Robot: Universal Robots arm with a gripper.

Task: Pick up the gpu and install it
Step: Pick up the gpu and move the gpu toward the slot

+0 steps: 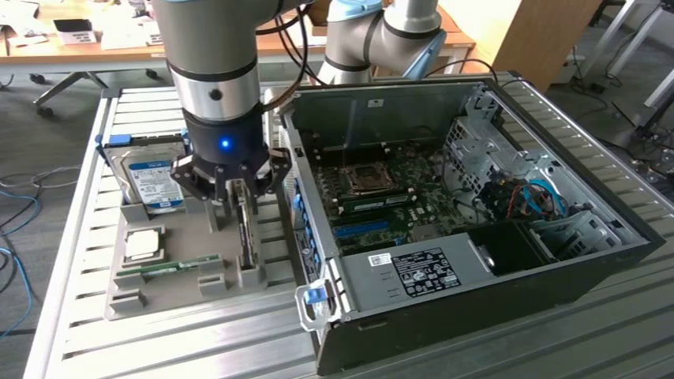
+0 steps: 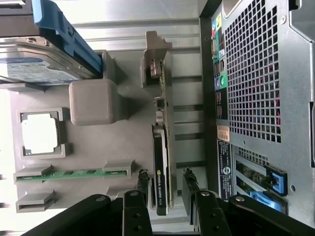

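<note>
Hovering over a grey parts tray [image 1: 181,235], the robot arm's hand [image 1: 240,225] is standing open directly above the gpu [image 1: 245,246], its dark fingers reaching down on either side of the card. In the wrist view, the hand [image 2: 166,175] is straddling the gpu [image 2: 160,147], with one finger [image 2: 143,184] just beside the black face and the other just beside the opposite side; a thin gap is showing on each side, so the fingers are not pressing on the card. The gpu is sitting upright on its long edge in a slot of the tray [image 2: 123,142], with its silvery bracket [image 2: 156,64] at the end far from the fingers.

Sharing the tray are a silver hard drive [image 1: 151,178] with a blue label, a square processor [image 1: 144,243] lying flat in its own recess, and a narrow green RAM stick [image 1: 169,267] lying in a slot near the tray's front edge. The wrist view is showing the same hard drive [image 2: 39,69], processor [image 2: 40,133] and RAM stick [image 2: 69,173].

Just beside the tray, on the exterior view's right, an open computer case [image 1: 474,260] is lying on its side on the slatted metal surface [image 1: 158,347], exposing its motherboard [image 1: 390,197]. The case's perforated rear panel [image 2: 256,73] is running alongside the gpu in the wrist view.
</note>
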